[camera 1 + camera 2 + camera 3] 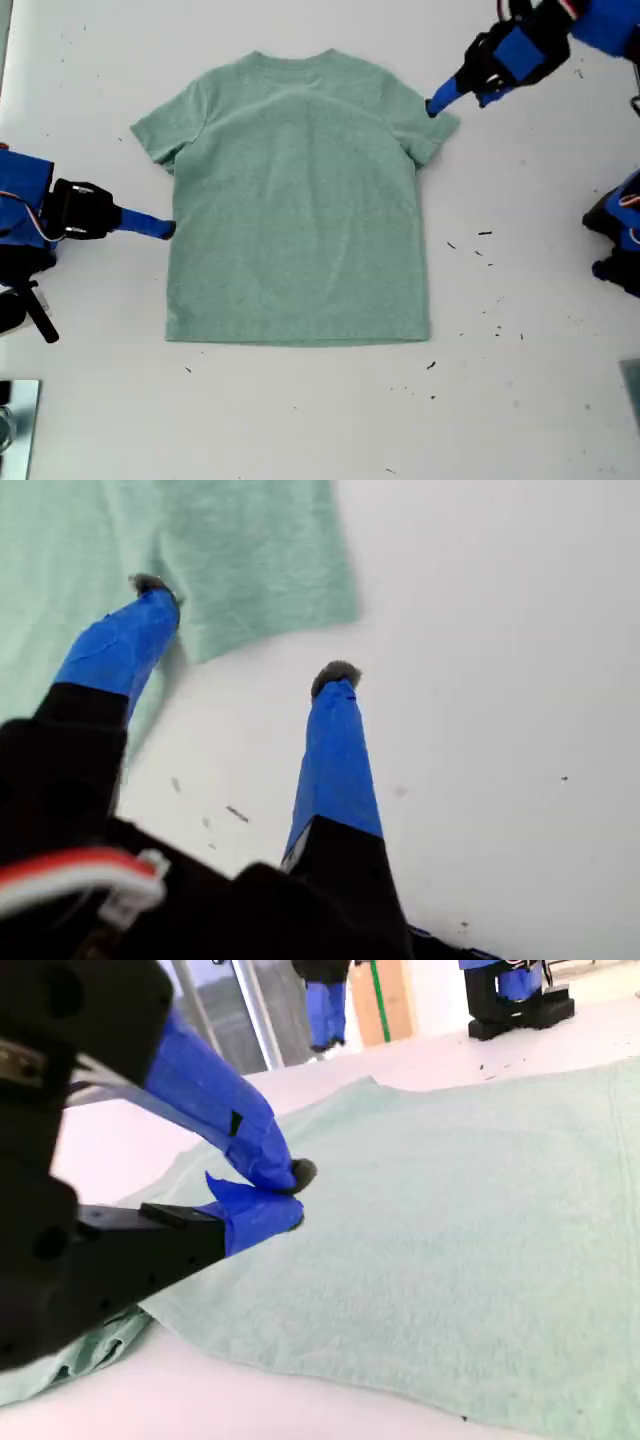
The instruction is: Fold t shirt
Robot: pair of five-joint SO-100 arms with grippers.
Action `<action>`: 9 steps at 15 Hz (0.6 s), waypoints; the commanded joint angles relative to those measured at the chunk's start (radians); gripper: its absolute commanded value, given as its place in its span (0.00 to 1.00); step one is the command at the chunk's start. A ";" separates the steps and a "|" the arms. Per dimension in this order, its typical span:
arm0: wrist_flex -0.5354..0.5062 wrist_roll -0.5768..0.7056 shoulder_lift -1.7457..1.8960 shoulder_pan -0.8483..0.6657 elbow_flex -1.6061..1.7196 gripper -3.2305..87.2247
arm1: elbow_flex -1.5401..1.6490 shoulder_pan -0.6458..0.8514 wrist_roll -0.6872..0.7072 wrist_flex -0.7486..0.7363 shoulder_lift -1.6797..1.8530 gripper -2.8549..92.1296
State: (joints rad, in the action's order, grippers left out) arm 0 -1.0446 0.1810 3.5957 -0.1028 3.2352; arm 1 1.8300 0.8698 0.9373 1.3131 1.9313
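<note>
Heathered sage t shirt (295, 200) lies flat; my first tool (245, 630) gapes, my second tool (290, 1192) is clenched.

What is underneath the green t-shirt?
The t shirt lies flat on a white table, which shows all around it. Whatever the fabric itself covers cannot be seen; no bulge shows.

The t shirt (295, 200) is soft, matt, heathered cloth — the table (520, 400) smooth, matt white, lightly speckled.

Sage-green heathered t shirt (295, 200); white table (520, 400); blue-taped claws.
</note>
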 commanded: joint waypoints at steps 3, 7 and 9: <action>0.015 0.006 0.009 0.014 0.009 0.03 | 0.129 -0.003 0.014 -0.282 -0.117 0.33; 0.017 0.002 0.008 0.012 0.009 0.03 | 0.144 0.023 0.058 -0.423 -0.308 0.23; 0.017 0.000 0.008 0.012 0.009 0.03 | 0.129 0.031 0.078 -0.390 -0.365 0.03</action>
State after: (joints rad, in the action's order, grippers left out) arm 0 -1.0446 0.1810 3.5957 -0.1028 3.2352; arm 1 1.9589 0.8882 0.9894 0.9189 1.5953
